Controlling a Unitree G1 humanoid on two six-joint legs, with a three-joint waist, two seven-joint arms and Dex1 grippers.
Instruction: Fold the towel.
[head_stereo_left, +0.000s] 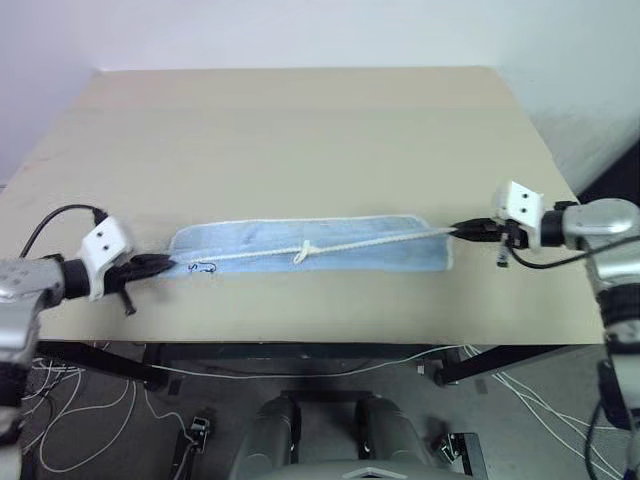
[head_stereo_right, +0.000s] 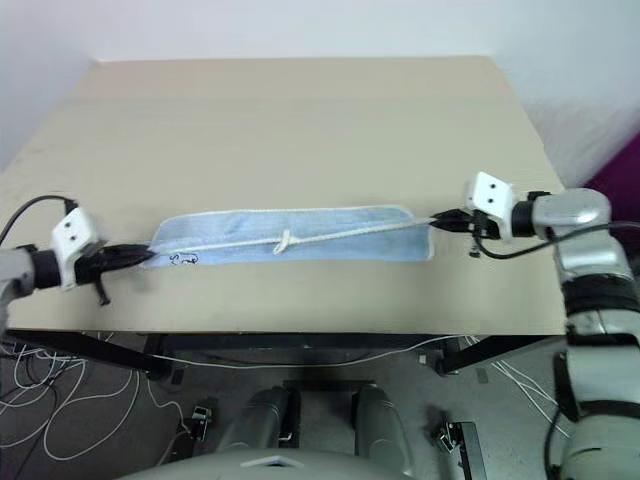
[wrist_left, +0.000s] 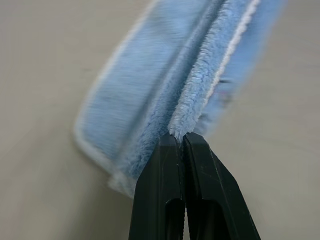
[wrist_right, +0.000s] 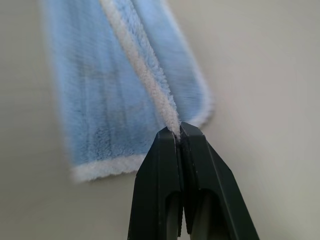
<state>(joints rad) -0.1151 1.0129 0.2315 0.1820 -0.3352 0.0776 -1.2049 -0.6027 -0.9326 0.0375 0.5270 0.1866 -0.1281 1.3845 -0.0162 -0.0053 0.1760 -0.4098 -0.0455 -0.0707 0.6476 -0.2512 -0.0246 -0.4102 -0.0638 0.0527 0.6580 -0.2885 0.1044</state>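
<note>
In the left eye view, the towel (head_stereo_left: 310, 250) lies as a long, narrow band of light blue terry across the near part of the tan table (head_stereo_left: 300, 130), stretched between the two arms. The left gripper (head_stereo_left: 172, 264) pinches the towel's left end, and the right gripper (head_stereo_left: 452, 232) pinches its right end. A white edging (head_stereo_left: 380, 240) runs across the middle of the band from one gripper to the other, raised a little above the layers lying flat on the table. A small white loop (head_stereo_left: 303, 252) hangs from this edge near the middle, and a small dark printed mark (head_stereo_left: 203, 267) sits close to the left end.

The right eye view gives the same layout: the towel spans the table near its front edge, taut along the held edge, with both ends clamped.

In the left wrist view, the two black fingers (wrist_left: 200, 170) are pressed together on a thick fold of blue pile with a white trim line, while the rest of the cloth runs away over the table.

In the right wrist view, the black fingers (wrist_right: 160, 165) are clenched on the white edging at the towel's corner, and the blue layers lie spread flat on the table beyond them.
</note>
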